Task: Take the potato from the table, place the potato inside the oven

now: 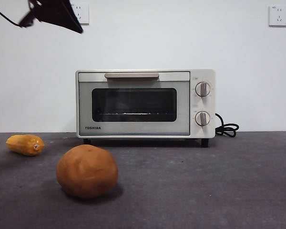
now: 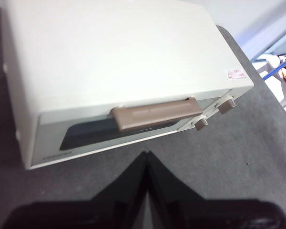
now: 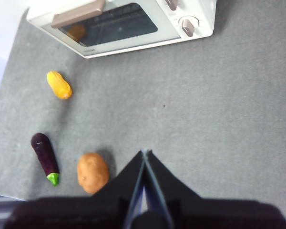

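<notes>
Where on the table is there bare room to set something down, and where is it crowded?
The widest bare patch of table lies in front of the oven, on its knob side, beside the potato. A smaller free strip runs between the oven door and the potato. It is crowded on the other side, where the yellow vegetable, the eggplant and the potato lie close together.

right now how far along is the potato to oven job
Nothing looks done: the round orange-brown potato sits on the dark grey table, and the cream-white Toshiba oven's door is closed. The left gripper hovers near its beige bar handle, jaws shut. Opening, picking and placing remain.
</notes>
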You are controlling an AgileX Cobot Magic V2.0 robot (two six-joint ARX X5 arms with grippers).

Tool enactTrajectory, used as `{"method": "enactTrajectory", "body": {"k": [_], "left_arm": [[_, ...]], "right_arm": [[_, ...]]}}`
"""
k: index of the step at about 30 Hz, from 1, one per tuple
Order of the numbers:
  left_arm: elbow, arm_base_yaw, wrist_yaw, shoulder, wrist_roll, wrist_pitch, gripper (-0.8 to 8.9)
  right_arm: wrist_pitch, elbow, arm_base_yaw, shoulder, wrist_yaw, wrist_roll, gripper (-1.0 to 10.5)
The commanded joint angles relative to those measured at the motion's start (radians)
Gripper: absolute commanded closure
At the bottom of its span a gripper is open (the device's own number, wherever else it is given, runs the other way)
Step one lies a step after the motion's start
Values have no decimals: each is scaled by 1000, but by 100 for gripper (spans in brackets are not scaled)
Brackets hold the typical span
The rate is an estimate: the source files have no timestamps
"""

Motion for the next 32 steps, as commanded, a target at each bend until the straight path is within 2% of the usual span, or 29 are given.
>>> {"method": "enactTrajectory", "body": {"k": [1,12,27,32], "left_arm": [[74,-20,6,73,11,-19,819],[295,-66,6,299,10,-61,819],[304,-107,5,389,20,-27,819],[304,-120,-58,403,40,-14,819]], "right_arm": [[-6,4,1,1,-3,-32,946],[-36,4,1,1,-3,-41,946],[-37,4,1,1,-3,-43,946],[-36,4,1,1,-3,-44,946]]}}
